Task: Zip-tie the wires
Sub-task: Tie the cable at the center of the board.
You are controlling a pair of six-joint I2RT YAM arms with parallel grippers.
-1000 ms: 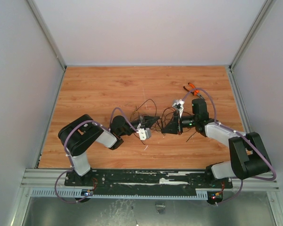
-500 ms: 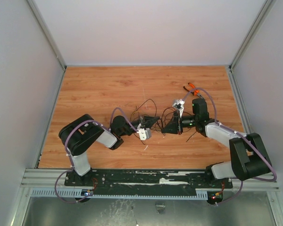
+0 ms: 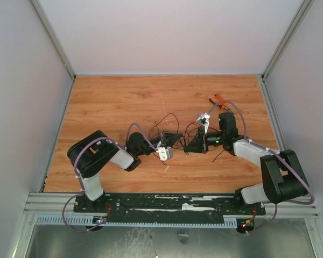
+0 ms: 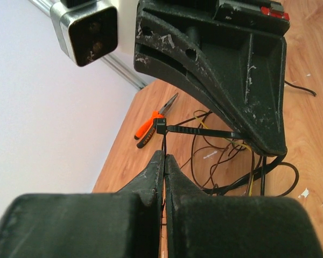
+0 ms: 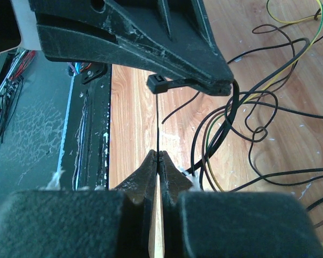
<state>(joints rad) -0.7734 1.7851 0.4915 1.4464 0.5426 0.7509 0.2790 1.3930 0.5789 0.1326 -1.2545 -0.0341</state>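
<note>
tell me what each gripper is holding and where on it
Both hold the black zip tie. The left gripper pinches its thin strap at one side of the head, the right gripper the strap at the other side.

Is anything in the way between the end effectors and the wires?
Nothing visible blocks them. The left end effector and right end effector are both shut on the zip tie, with the wires right beside their tips. The pliers lie apart.
</note>
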